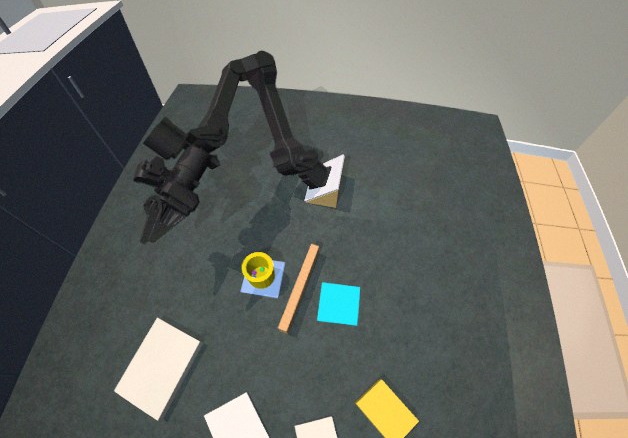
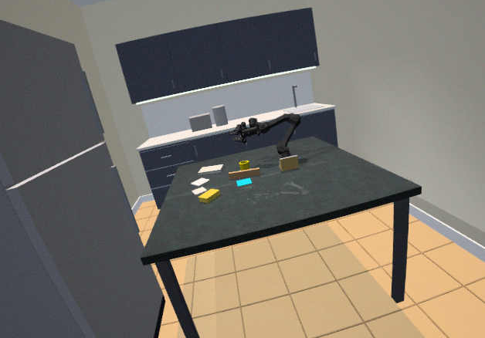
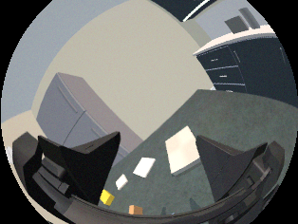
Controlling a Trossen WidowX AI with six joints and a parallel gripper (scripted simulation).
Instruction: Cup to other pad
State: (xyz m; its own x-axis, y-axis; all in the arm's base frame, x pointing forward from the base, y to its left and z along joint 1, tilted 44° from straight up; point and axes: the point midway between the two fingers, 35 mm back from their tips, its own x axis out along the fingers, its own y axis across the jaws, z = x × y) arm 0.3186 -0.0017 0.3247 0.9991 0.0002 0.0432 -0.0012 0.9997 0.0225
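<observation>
The yellow cup stands upright on the blue pad. A purple marble and a green marble show inside it. The cyan pad is bare, on the other side of an orange-brown bar. My gripper is open and empty, raised above the table, off to the cup's left in the top view. The cup does not show in the wrist view.
A large cream block, two smaller pale pieces and a yellow block lie beyond the pads. A white-topped wedge stands beside the arm's base.
</observation>
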